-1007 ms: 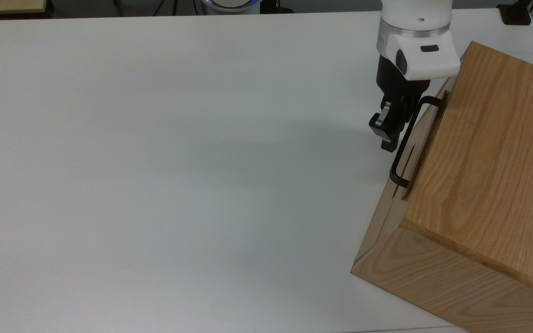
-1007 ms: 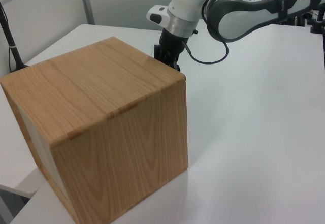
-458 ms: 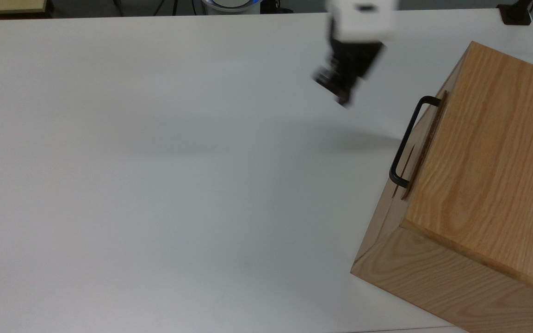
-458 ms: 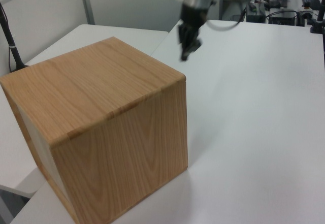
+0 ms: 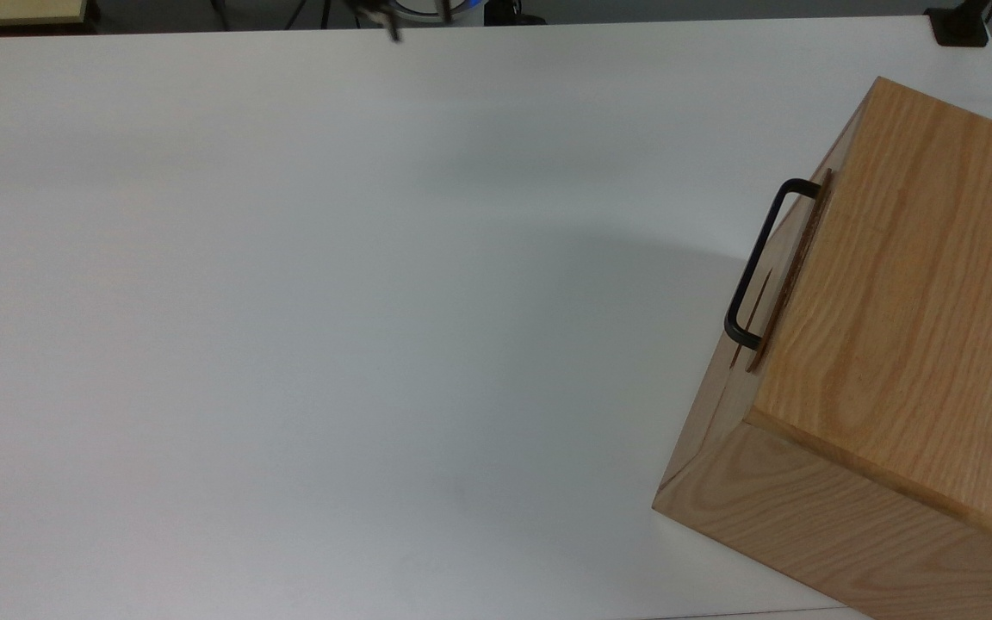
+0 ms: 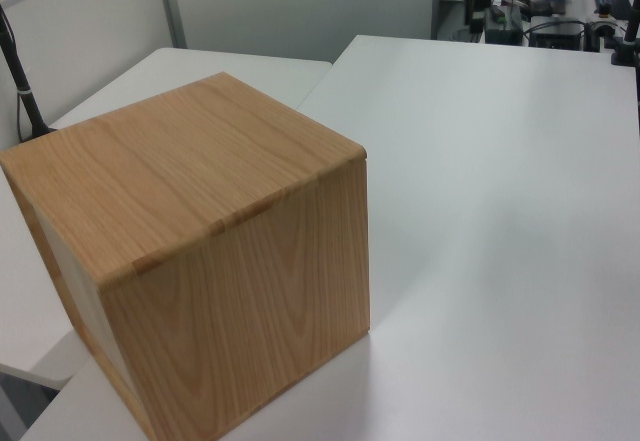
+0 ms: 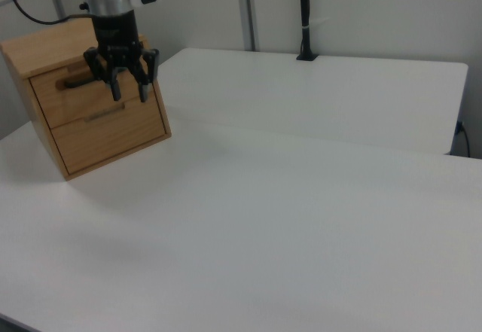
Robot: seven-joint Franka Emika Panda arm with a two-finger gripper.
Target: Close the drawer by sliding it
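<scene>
Now drawer (image 7: 71, 95) flush in cabinet (image 5: 901, 344) (black handle (image 5: 759, 258))

White bench (image 5: 289, 301) surface evenly lit, bounded by pale grey partition panels (image 7: 361, 12) with upright metal posts (image 7: 245, 8), a further white table (image 6: 150, 71) adjoining in the left view.

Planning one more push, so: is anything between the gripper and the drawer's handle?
Nothing visible stands between them. In the right view the gripper hangs with its fingers open high up and well away from the drawer, to the right view's right of the black handle, with only air between.
</scene>
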